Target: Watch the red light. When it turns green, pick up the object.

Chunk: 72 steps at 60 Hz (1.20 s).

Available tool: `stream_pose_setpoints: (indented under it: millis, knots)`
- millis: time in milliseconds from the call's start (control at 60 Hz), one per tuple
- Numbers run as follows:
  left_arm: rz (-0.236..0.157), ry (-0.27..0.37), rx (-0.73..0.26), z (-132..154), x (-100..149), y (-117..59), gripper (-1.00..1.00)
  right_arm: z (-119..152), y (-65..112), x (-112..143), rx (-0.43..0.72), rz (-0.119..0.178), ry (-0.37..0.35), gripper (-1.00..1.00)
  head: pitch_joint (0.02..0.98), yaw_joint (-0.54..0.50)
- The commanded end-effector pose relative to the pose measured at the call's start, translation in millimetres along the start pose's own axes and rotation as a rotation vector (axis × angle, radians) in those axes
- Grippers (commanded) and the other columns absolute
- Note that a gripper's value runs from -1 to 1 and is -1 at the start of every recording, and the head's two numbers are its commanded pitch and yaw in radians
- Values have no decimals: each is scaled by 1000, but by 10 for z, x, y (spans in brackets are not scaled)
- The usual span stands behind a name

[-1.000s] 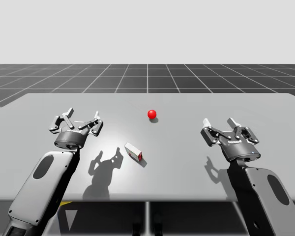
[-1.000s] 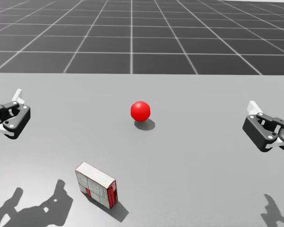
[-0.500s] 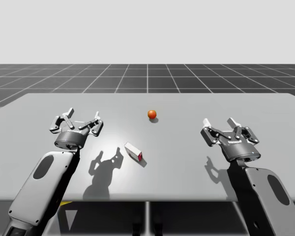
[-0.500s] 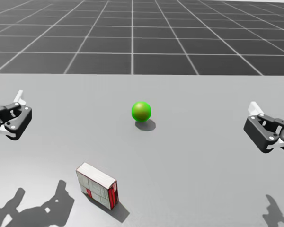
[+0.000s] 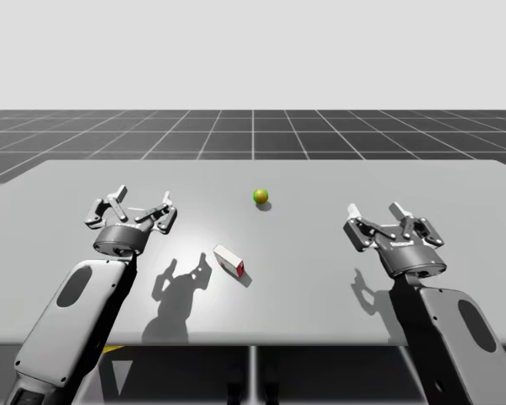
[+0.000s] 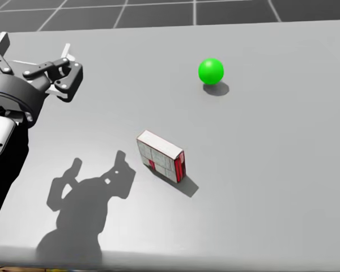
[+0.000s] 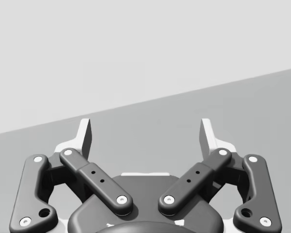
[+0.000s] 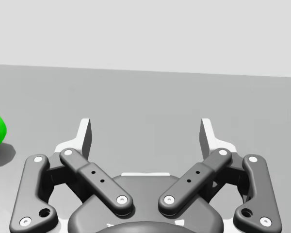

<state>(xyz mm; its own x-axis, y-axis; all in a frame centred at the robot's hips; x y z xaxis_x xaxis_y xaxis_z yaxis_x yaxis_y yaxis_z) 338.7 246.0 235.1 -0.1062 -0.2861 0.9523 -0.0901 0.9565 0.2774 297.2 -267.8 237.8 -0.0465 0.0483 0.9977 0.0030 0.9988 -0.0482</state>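
Saw the light [image 6: 211, 70] glowing green near the middle of the table [image 5: 320, 278]. Found the white-and-red box [image 6: 161, 157] lying nearer than the light and a little left of it, touched by neither gripper. Held the left gripper [image 5: 133, 209] above the table left of the box, fingers spread wide with nothing between. Held the right gripper [image 5: 388, 224] far to the right, spread just as wide

Light [image 6: 211, 70] gone red to green; head turned left and down.
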Motion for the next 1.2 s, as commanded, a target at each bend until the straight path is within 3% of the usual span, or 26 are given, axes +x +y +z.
stream_pose_setpoints:
  millis: [17, 150, 217, 250, 300, 383, 483, 550, 633, 700, 933, 967, 1200]
  knots:
    - [7, 2, -5, 2, 7, 1, -1000, 0, 16, -14, 2, 7, 6, -1000, 843, 122]
    - [7, 21, -47, 16, 12, -42, -1000, 4, 29, -17, 0, 16, 7, -1000, 854, 135]
    - [19, 37, -96, 49, 40, -103, -1000, 7, 37, -20, -7, 35, 8, -1000, 856, 134]
    - [-4, 37, -95, 75, 73, -149, -1000, 8, 37, -20, -9, 37, 10, -1000, 856, 134]
    - [3, 38, -112, 119, 125, -178, -1000, 10, 35, -18, -13, 38, 10, -1000, 855, 132]
    - [76, 19, -215, 353, 338, -232, -1000, 12, 39, -16, -16, 39, 11, -1000, 850, 126]
    - [133, 13, -314, 634, 475, -343, -1000, 13, 45, -18, -17, 45, 12, -1000, 850, 127]
    - [104, -1, -364, 819, 510, -415, -1000, 6, 43, -26, -20, 51, 13, -1000, 848, 129]
    - [136, 10, -435, 997, 525, -451, -1000, 4, 40, -28, -23, 55, 13, -1000, 847, 127]
    - [157, 38, -493, 1165, 479, -488, -1000, 10, 38, -25, -25, 59, 13, -1000, 847, 125]
    - [144, 141, -577, 1580, 30, -733, -1000, 9, 32, -25, -26, 64, 12, -1000, 850, 127]
    - [133, 149, -589, 1606, -42, -765, -1000, 8, 31, -25, -27, 65, 12, -1000, 850, 128]
    - [168, 214, -598, 1579, -334, -899, -1000, 4, 39, -33, -30, 73, 12, -1000, 853, 132]
